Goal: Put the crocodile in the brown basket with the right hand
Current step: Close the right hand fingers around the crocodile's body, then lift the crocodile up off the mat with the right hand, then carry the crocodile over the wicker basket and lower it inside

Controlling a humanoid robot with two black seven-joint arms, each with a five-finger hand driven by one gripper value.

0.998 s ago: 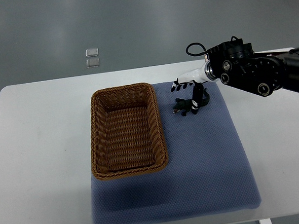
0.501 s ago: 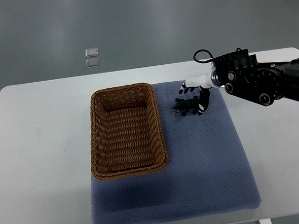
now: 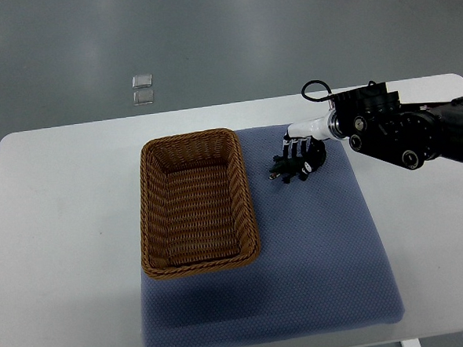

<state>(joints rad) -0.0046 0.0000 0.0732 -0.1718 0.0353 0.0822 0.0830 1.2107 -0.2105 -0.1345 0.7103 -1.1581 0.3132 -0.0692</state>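
While reaching in from the right edge, angles right hand (image 3: 300, 155) downward, curls fingers (image 3: 293, 147) shut around crocodile (image 3: 281, 170) directly beneath; brown basket (image 3: 199, 258) left of fingertips.

- My right hand (image 3: 299, 153): black, with small white segments.
- My wrist (image 3: 311, 126): white, tapered sleeve.
- My forearm (image 3: 402, 128): bulky black housing, several round silver-rimmed discs.
- My cable (image 3: 314, 89): thin, black, looped at the wrist.

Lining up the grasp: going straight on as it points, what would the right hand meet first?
Likely the crocodile, lying on the blue mat just below-left of the right hand; depth is unclear, they may touch. Beyond it, the brown basket.
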